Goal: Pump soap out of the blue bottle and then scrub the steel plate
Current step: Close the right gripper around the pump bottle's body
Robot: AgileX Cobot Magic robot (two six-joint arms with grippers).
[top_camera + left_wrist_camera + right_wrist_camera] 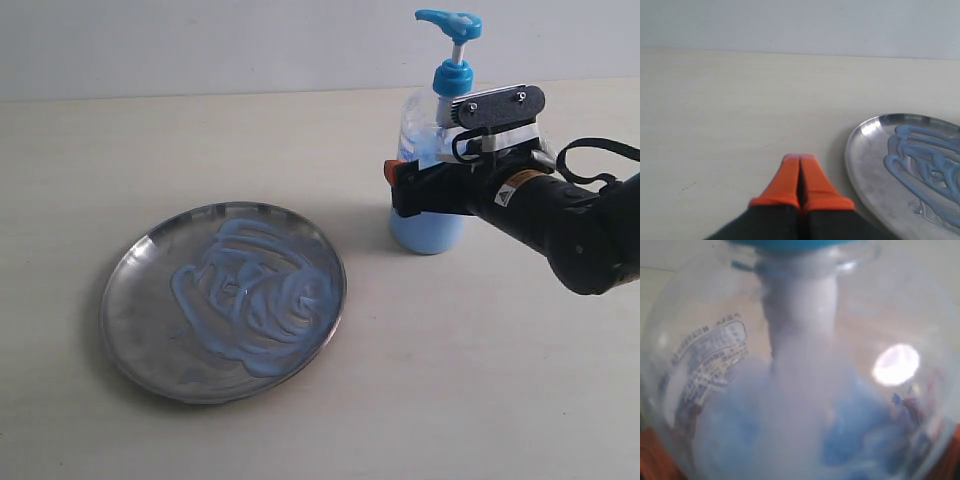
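Note:
The steel plate (140, 250) lies on the table at the left, smeared with pale blue swirls of soap (250, 295). The blue bottle (425, 235) stands upright to the right of it, its blue pump head (450, 22) raised. My right gripper (420, 185) reaches in from the right and is open around the bottle's body. In the right wrist view the blue bottle (800, 390) fills the frame, with orange fingers (650, 457) at its sides. My left gripper (800, 160) is shut and empty, well above the table beside the steel plate (865, 150) and its soap (925, 155). It is out of the exterior view.
A pale wall rises behind the light table (480, 380). The right arm's black forearm (580, 230) and cable stretch in from the right edge. A small printed label (710, 355) shows on the bottle.

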